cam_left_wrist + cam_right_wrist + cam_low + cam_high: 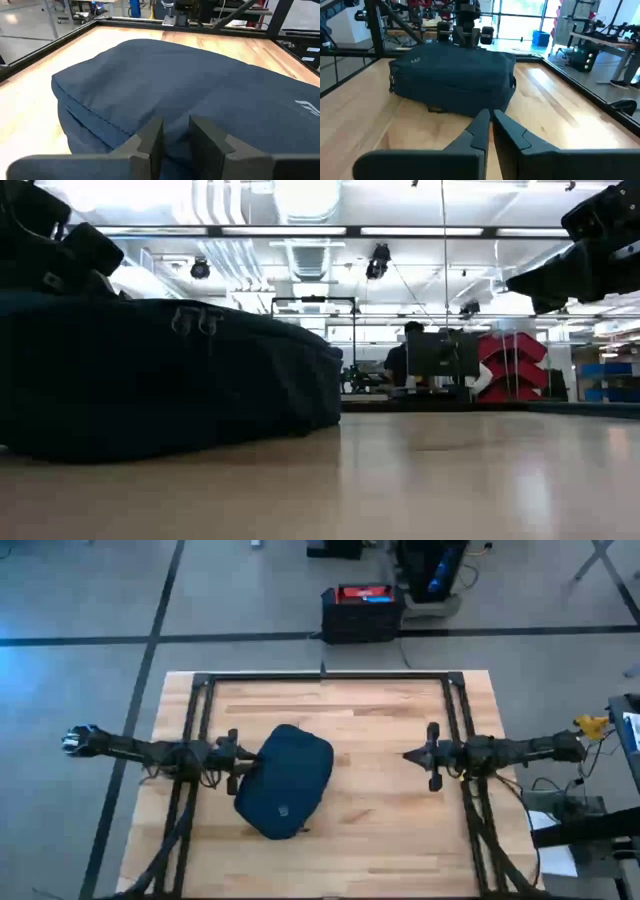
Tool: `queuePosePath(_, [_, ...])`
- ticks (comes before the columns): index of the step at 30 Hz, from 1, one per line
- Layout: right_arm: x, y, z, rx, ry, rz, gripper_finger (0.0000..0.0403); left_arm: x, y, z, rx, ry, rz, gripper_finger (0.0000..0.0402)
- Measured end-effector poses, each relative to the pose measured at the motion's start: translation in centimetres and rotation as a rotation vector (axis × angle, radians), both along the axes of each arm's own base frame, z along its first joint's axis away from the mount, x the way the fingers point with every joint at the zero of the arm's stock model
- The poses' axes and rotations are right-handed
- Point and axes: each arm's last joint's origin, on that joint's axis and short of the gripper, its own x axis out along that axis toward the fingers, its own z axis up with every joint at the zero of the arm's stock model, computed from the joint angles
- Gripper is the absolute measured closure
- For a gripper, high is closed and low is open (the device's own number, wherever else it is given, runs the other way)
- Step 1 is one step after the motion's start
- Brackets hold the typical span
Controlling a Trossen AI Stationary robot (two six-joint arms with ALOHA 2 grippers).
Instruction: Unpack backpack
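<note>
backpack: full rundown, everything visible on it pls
The backpack is dark navy soft fabric, rounded and puffy, lying flat on the wooden table, left of centre and angled. A small light logo patch sits on its top face, and paired zipper pulls hang at its upper edge; it looks zipped shut. The left pincer is at its edge, fingers slightly apart over a fold of fabric. Whether that fold is pinched is unclear. The right pincer waits clear of it.

Overhead, table-level and two facing wrist cameras all share the backpack (285, 780); the left wrist sits closest.
</note>
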Motion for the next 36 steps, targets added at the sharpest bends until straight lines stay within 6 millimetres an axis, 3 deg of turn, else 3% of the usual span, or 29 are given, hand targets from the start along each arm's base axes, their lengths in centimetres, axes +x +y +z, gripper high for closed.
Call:
queuePosePath(6, [0.0,0.0,0.4,0.109,-0.052,-0.014,0.0394,0.0,0.0,0.0,0.000,0.000,0.000,0.0325])
queuePosePath(10, [0.1,-0.3,2.4,0.094,-0.332,-0.075,0.0394,0.0,0.0,0.0,0.000,0.000,0.000,0.0325])
queuePosePath(14, [0.5,0.2,4.2,0.023,-0.514,0.069,0.0394,0.0,0.0,0.0,0.000,0.000,0.000,0.0325])
queuePosePath(17, [1.8,0.5,4.3,0.018,-0.505,0.090,0.0394,0.0,0.0,0.0,0.000,0.002,0.000,0.0325])
queuePosePath(23, [7.4,1.1,4.4,0.101,-0.313,0.075,0.0394,0.0,0.0,-0.1,0.001,0.008,0.000,0.0325])
queuePosePath(27, [12.7,1.8,4.2,0.100,-0.182,0.071,0.0394,0.0,0.0,-0.1,0.001,0.010,0.000,0.0325])
queuePosePath(30, [17.0,2.4,4.8,0.085,-0.176,0.071,0.0394,0.0,0.0,-0.1,0.001,0.007,0.000,0.0325])
queuePosePath(36, [24.0,3.2,3.6,0.055,-0.121,0.077,0.0394,0.1,0.0,-0.1,0.002,0.013,0.000,0.0325])
